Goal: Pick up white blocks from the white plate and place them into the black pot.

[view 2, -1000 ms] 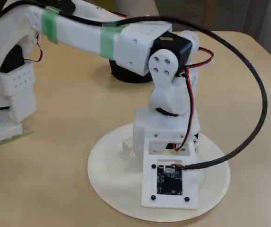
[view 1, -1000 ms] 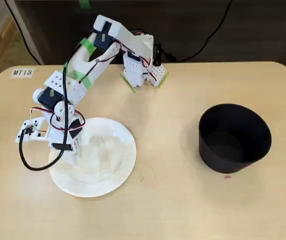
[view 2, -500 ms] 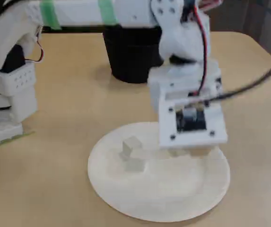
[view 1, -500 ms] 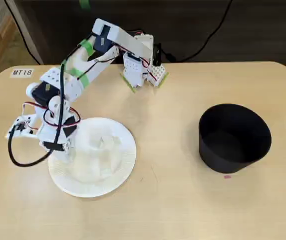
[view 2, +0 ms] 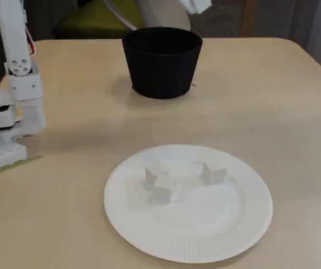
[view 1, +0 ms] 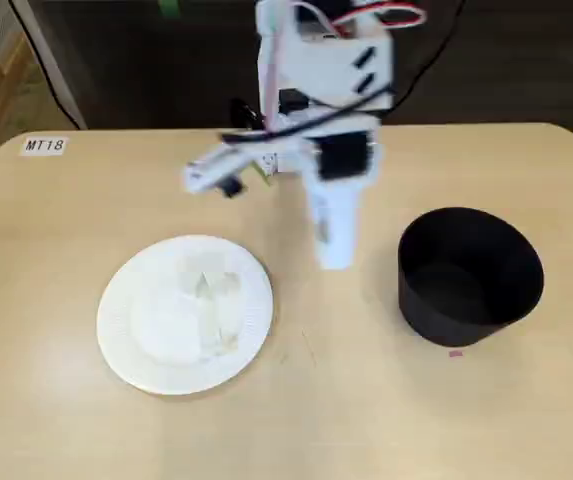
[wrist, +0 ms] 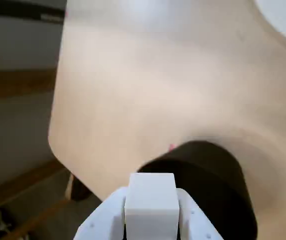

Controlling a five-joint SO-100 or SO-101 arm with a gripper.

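My gripper (wrist: pixel 151 220) is shut on one white block (wrist: pixel 151 200), seen close up in the wrist view with the black pot (wrist: pixel 210 170) just beyond it. In a fixed view from above, the gripper (view 1: pixel 334 252) hangs raised over the table between the white plate (view 1: pixel 126 325) and the black pot (view 1: pixel 471 275), nearer the pot. Other white blocks (view 1: pixel 214 290) lie on the plate. In the low fixed view three blocks (view 2: pixel 159 182) sit on the plate (view 2: pixel 188 235), the pot (view 2: pixel 161 61) stands behind, and only the gripper's tip (view 2: pixel 196 4) shows at the top edge.
The arm's base (view 1: pixel 288 150) stands at the table's far edge and appears at the left (view 2: pixel 3 129) in the low fixed view. A label (view 1: pixel 44 145) marks the far left corner. A small pink speck (view 1: pixel 455 352) lies by the pot. Cables hang behind the table.
The arm has lifted off the plate and swung across toward the pot, carrying a white block in its fingers. The plate is now uncovered.
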